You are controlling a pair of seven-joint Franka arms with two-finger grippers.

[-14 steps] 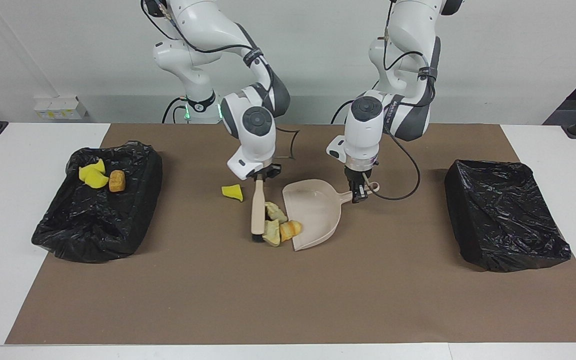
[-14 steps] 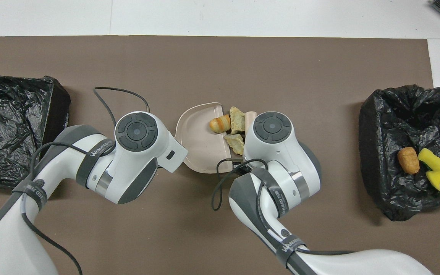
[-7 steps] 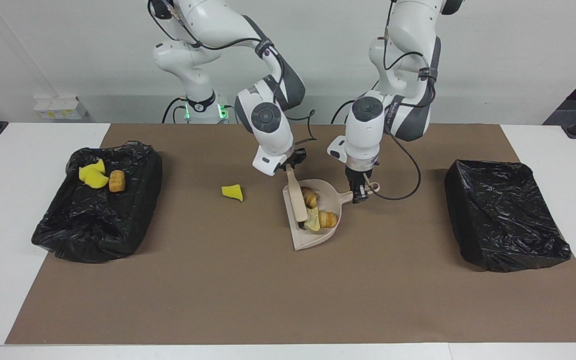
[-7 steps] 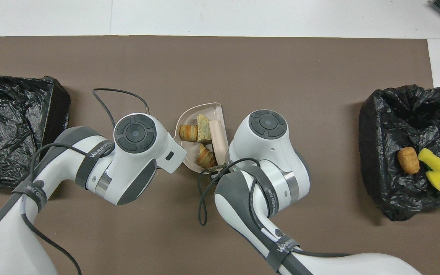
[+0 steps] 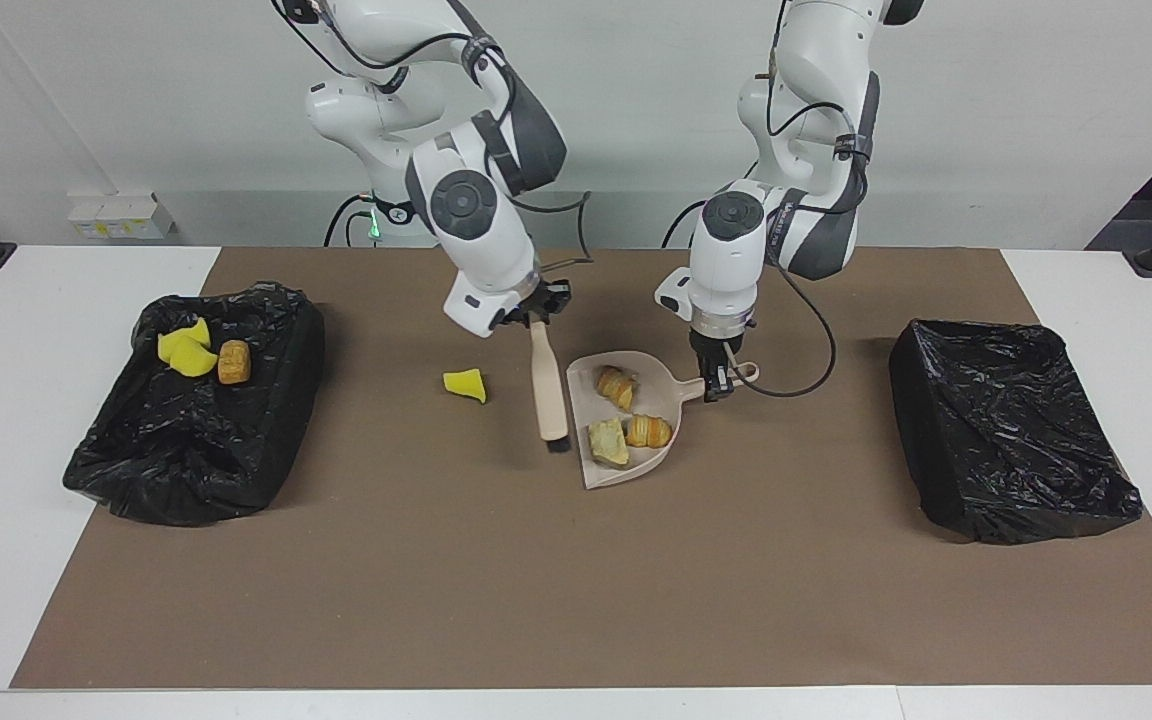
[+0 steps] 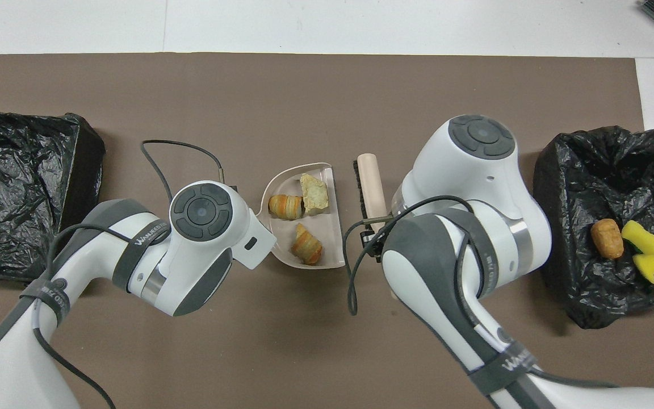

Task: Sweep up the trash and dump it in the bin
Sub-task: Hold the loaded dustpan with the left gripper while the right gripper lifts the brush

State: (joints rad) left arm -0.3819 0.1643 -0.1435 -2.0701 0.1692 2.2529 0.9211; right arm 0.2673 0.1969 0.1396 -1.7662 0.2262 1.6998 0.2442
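Your right claw (image 5: 532, 316) is clamped on the brush (image 5: 547, 385), which hangs tilted just beside the open mouth of the dustpan (image 5: 588, 472), bristles low near the mat. Your left claw (image 5: 717, 386) is clamped on the dustpan's handle, the pan flat on the mat. Three scraps (image 5: 635, 415) lie in the pan, one yellow bit (image 5: 465, 384) sits alone on the mat toward the right arm's end, and three more pieces (image 5: 200, 352) are already in the bin (image 5: 136, 470) at that end. I'd judge you're mid-sweep: next, carry the brush over that stray bit and draw it to the pan's mouth, keeping the pan steady. The brown mat (image 5: 496, 590) covers a white table (image 5: 16, 330); a second bin (image 5: 1021, 440) sits at the left arm's end, a plain wall (image 5: 986, 100) above.
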